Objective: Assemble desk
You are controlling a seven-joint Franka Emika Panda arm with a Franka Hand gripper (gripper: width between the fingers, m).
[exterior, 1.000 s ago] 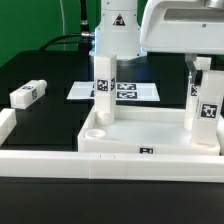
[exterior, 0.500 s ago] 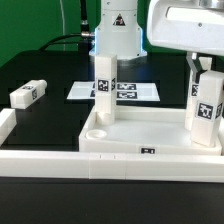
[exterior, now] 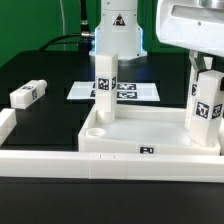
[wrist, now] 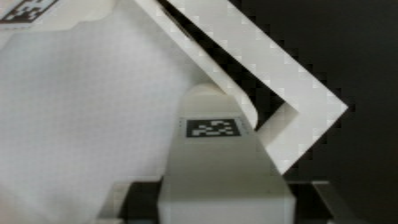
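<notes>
tabletop (exterior: 150, 142): wide white plastic rimmed tray on the black table (exterior: 50, 70)
standing leg (exterior: 103, 85): white tagged rectangular block, upright in the tray's corner, exterior view's left
held leg (exterior: 210, 118): matching block, upright at the exterior view's right corner
loose leg (exterior: 27, 94): 1 block lying well apart
gripper (wrist: 214, 195): jaws clamped on the held leg

black table (exterior: 50, 125) bears the tabletop (exterior: 150, 128), a loose leg block (exterior: 27, 94), the marker board (exterior: 145, 91), a white border wall (exterior: 50, 165).

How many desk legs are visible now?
4: a leg on the table at the exterior view's left, an upright leg in the tabletop's far-left corner, two legs overlapping at that view's right.
</notes>
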